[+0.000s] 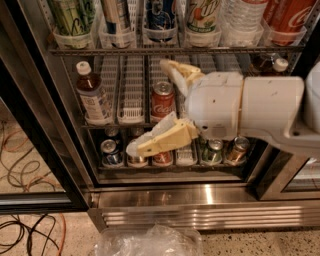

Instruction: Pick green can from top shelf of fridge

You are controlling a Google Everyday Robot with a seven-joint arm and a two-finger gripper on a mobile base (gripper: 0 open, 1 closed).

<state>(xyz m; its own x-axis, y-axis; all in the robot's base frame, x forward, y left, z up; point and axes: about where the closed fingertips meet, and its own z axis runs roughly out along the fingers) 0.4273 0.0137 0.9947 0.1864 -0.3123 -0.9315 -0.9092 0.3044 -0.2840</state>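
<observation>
The green can [73,15], olive with dark scribbly art, stands in the leftmost lane cup of the top shelf [175,50] of the fridge [200,199]; its top is out of view. My gripper [146,106] is open, its cream fingers [160,141] spread wide in front of the middle rack. It is below and to the right of the green can, not touching it. A red cola can [163,100] shows between the fingers, behind them. My white arm [245,107] comes in from the right.
On the top shelf stand a white-and-green can [116,15], a blue can [160,12], another can [202,14], a water bottle [242,15] and a red cola can [287,15]. A brown bottle [92,97] stands mid-left. Cables [25,165] and a plastic bag [150,242] lie on the floor.
</observation>
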